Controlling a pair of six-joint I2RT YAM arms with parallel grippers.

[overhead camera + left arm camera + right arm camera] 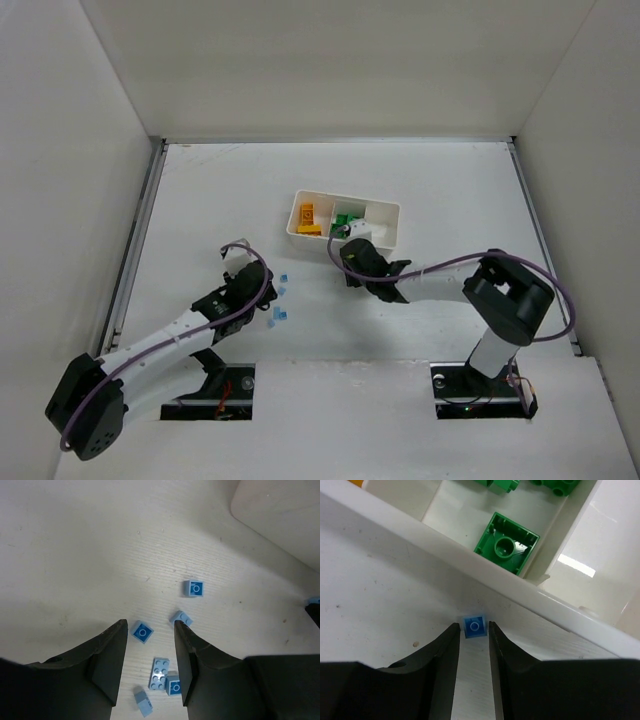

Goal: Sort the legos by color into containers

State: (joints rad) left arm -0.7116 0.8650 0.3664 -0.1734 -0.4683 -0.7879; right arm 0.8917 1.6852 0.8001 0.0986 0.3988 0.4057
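In the right wrist view my right gripper (474,630) is closing on a tiny light-blue lego (474,624), which sits on the table at its fingertips, right against the outer wall of the white container tray (420,532). A green lego (506,547) lies in the tray's middle compartment. From above, yellow-orange legos (308,217) fill the left compartment and green legos (347,218) the middle one. My left gripper (150,625) hangs open over several light-blue legos: a eight-stud brick (160,672) between its fingers and small ones (142,631) (193,588) around them.
White walls close in the table on three sides. The tray (392,226) stands at mid-table just beyond my right gripper (345,250). A few blue bricks (281,292) lie right of my left gripper (240,262). The tray's corner (280,515) shows in the left wrist view.
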